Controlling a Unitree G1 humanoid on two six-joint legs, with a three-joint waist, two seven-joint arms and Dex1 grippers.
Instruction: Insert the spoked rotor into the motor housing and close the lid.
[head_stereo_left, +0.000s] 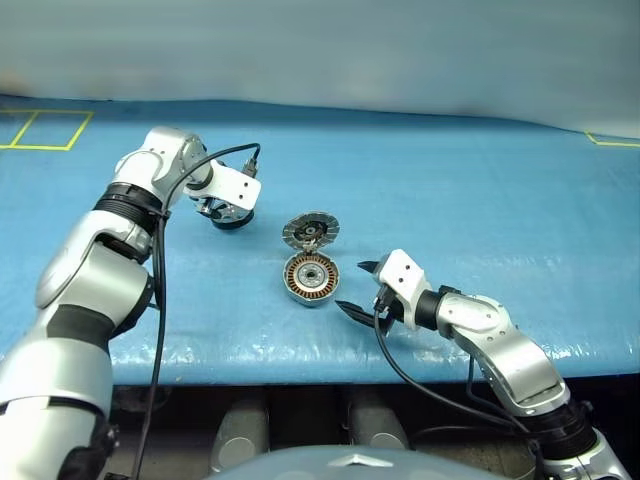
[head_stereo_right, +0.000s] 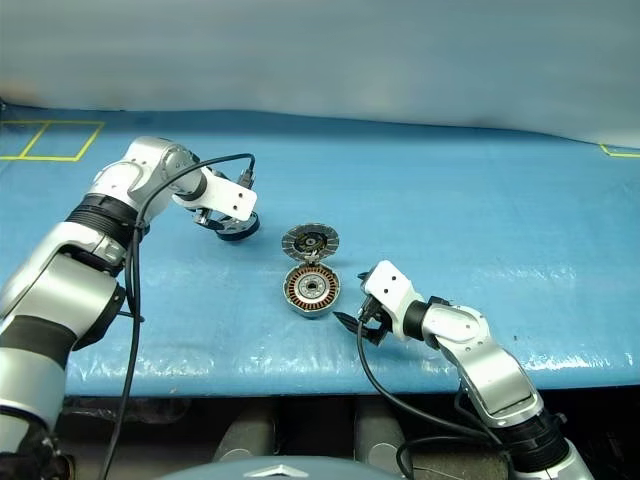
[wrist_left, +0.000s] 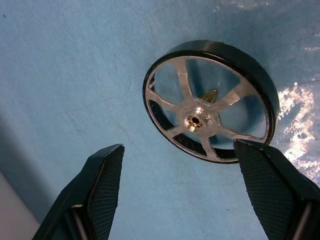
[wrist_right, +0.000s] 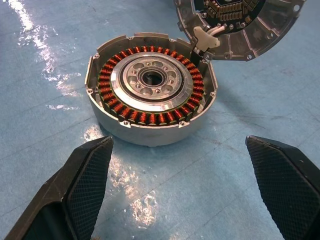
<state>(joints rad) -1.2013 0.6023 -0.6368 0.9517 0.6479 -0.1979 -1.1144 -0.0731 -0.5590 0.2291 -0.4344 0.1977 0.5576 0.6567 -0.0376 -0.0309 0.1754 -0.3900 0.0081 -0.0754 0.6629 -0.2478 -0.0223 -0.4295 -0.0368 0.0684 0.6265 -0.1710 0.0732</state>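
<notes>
Right gripper (head_stereo_left: 357, 288) nearest the front edge of the blue table (head_stereo_left: 480, 200); jaws spread wide, nothing between them, aimed at the motor housing (head_stereo_left: 311, 277) just beside it. Housing sits upright near the middle of the table, toward the front; copper windings exposed, cup without a rotor. The lid (head_stereo_left: 310, 231) stands swung back on its hinge at the housing's far side, ribbed inner face showing. Farther back and toward the left edge, the left gripper (wrist_left: 180, 192) hangs over the spoked rotor (wrist_left: 210, 100); jaws wide, holding nothing; rotor lies flat on the table.

Step in hand, as I judge it: the pick-up of the rotor, not yet made. Next move calls for lowering the jaws astride the rim and closing squarely.

Left wrist view gives spokes and hub, largely hidden under the hand from the head; right wrist view shows the empty bore and hinge clip.
</notes>
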